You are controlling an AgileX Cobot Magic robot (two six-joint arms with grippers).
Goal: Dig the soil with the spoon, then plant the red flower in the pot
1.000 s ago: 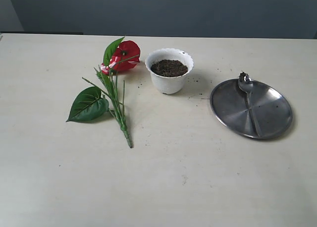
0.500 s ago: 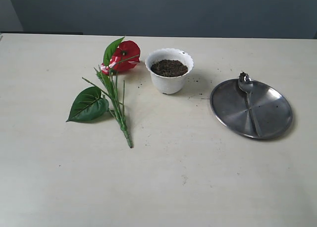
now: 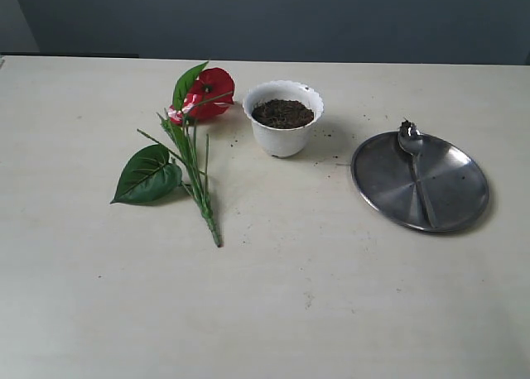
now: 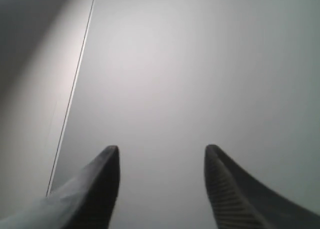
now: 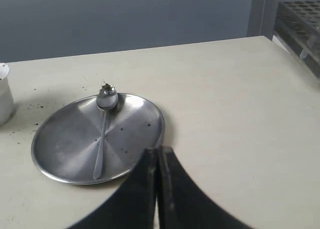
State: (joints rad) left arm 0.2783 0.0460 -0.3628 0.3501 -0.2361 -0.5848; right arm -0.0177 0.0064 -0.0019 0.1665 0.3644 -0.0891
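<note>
My left claw [image 4: 161,149] is parted with nothing in it; my right claw [image 5: 159,151] is pressed closed and empty. Just beyond it the spoon [image 5: 102,134] lies on the steel plate [image 5: 60,144], handle toward me, its soil-crusted bowl at the far rim. Further left the red flower [image 3: 193,151] lies flat, stem tip nearest, its glossy bloom beside the white scalloped pot [image 3: 281,141] of dark soil [image 3: 282,112].
</note>
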